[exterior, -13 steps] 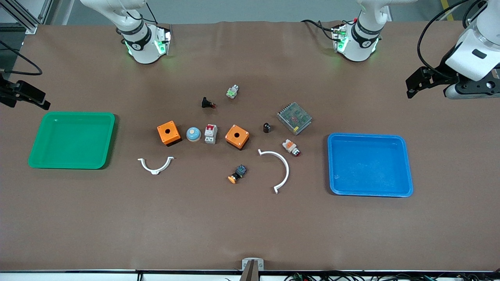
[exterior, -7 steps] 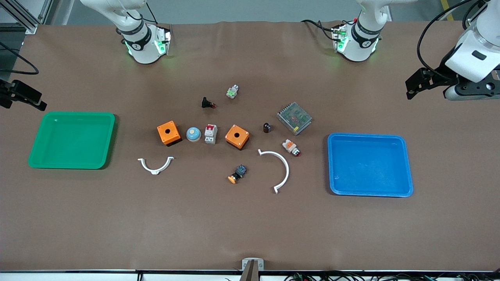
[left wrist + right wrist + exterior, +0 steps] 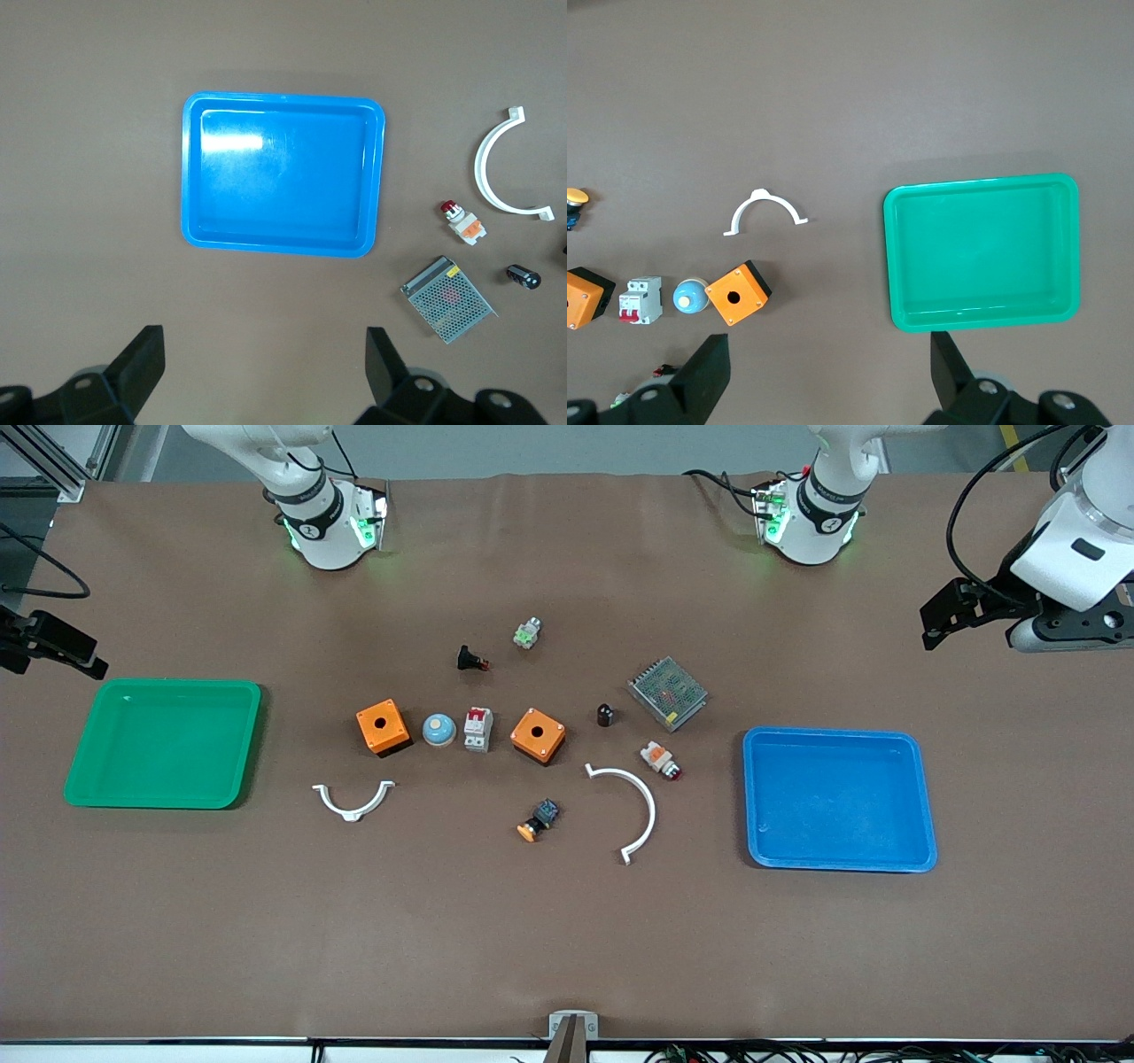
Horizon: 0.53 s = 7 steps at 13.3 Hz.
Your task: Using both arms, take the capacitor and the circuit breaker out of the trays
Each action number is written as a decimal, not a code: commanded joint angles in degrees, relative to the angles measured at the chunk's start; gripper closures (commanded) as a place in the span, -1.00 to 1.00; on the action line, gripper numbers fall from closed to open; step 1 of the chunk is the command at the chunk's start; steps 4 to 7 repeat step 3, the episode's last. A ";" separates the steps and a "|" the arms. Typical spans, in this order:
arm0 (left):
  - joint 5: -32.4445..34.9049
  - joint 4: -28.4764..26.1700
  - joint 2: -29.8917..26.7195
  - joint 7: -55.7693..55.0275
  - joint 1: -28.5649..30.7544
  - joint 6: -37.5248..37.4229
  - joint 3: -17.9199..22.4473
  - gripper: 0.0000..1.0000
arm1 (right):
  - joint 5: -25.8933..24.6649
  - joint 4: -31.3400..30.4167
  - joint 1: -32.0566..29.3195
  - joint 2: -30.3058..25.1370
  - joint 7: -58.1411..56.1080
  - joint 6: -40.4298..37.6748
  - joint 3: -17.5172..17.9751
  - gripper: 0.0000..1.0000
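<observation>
Table items, listed from the front camera's edge back: orange-capped push button [image 3: 538, 820] beside a large white curved clip [image 3: 631, 808]; a smaller white curved clip [image 3: 353, 801] toward the right arm's end; blue tray [image 3: 927, 806] at the left arm's end and green tray [image 3: 78, 762] at the right arm's end, both with nothing in them; white-and-orange push button with red tip [image 3: 660, 759] between the large clip and the blue tray. Middle row: orange box [image 3: 383, 727], blue dome button [image 3: 438, 730], breaker [image 3: 478, 729] standing between that dome and a second orange box [image 3: 538, 736], red levers on its end away from the camera. Capacitor [image 3: 605, 715] lies on the bare table between the second orange box and a metal mesh-topped module [image 3: 668, 693], apart from both. Farther back: black flared part with red tip [image 3: 469, 659], then a small green-and-silver button [image 3: 527, 632]. Left gripper [image 3: 266, 354] hangs high over the table's left-arm end, just farther back than the blue tray, fingers spread wide, nothing between them. Right gripper [image 3: 830, 354] hangs high over the table's right-arm end, farther back than the green tray, fingers likewise spread and bare
</observation>
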 commanded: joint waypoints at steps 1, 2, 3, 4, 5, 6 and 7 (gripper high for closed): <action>-0.73 1.11 0.31 1.27 0.07 -1.86 -0.03 -1.00 | -0.86 1.78 -1.12 1.37 -0.59 0.09 1.01 -1.00; -0.73 1.11 0.31 1.27 0.07 -1.86 -0.03 -1.00 | -0.86 1.78 -1.04 1.46 -0.59 0.18 1.01 -1.00; -0.73 1.11 0.31 1.18 -0.01 -1.95 -0.03 -1.00 | -0.78 1.78 -1.12 1.55 -0.59 0.18 1.01 -1.00; -0.73 1.11 0.31 1.18 -0.01 -1.95 -0.03 -1.00 | -0.78 1.78 -1.12 1.55 -0.59 0.18 1.01 -1.00; -0.73 1.11 0.31 1.18 -0.01 -1.95 -0.03 -1.00 | -0.78 1.78 -1.12 1.55 -0.59 0.18 1.01 -1.00; -0.73 1.11 0.31 1.18 -0.01 -1.95 -0.03 -1.00 | -0.78 1.78 -1.12 1.55 -0.59 0.18 1.01 -1.00; -0.73 1.11 0.31 1.18 -0.01 -1.95 -0.03 -1.00 | -0.78 1.78 -1.12 1.55 -0.59 0.18 1.01 -1.00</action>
